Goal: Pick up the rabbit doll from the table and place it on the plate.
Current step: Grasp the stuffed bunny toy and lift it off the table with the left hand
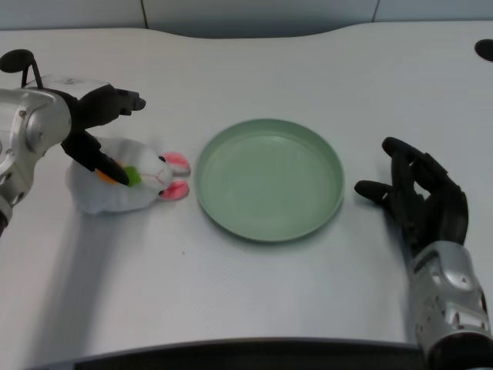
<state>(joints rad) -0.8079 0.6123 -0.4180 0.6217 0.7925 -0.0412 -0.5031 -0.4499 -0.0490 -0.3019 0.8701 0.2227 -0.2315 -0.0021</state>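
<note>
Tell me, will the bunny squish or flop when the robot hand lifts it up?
Probably it squishes a bit: the rabbit doll looks like soft white plush, so fingers should sink in. Its pink ears, pointing at the green plate, may droop when lifted. It likely weighs little and won't roll, since it lies slumped on the table. The left hand is above it.

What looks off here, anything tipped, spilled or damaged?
Nothing stands out. The rabbit doll lies face up on the table, left of the empty green plate, under the left hand. No spills or damage visible.
</note>
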